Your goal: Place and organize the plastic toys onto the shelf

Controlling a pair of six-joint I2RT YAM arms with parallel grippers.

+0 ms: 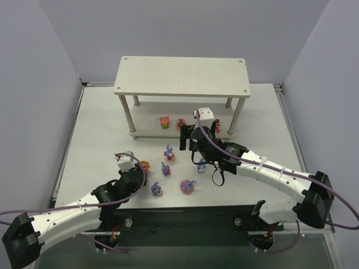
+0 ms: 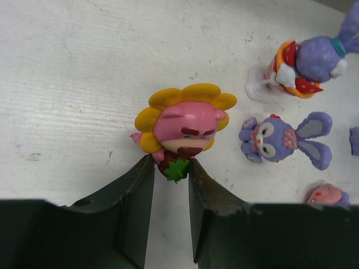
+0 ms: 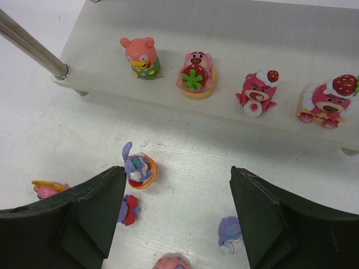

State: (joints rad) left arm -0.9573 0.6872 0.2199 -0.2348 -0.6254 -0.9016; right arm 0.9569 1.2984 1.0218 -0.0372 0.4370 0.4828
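The left claw (image 2: pixel 171 163) is pinching the base of a sunflower-maned pink figurine (image 2: pixel 185 126), which is held off the white table (image 2: pixel 73 67) right at the fingertips. Ahead and to its right lie a purple bunny (image 2: pixel 283 140) on its back and another bunny in an orange ring (image 2: pixel 305 61). Both are close but apart from the fingers.

The right claw (image 3: pixel 178 171) is spread wide and holds nothing. It hangs before the shelf (image 3: pixel 252 33), whose lower tier just ahead carries four pink figures (image 3: pixel 195 74) in a row. A ringed bunny (image 3: pixel 137 168) sits just beside one finger, a lilac bunny (image 3: pixel 231 232) lies beneath the gap, and a shelf leg (image 3: pixel 31 45) slants ahead on the left.
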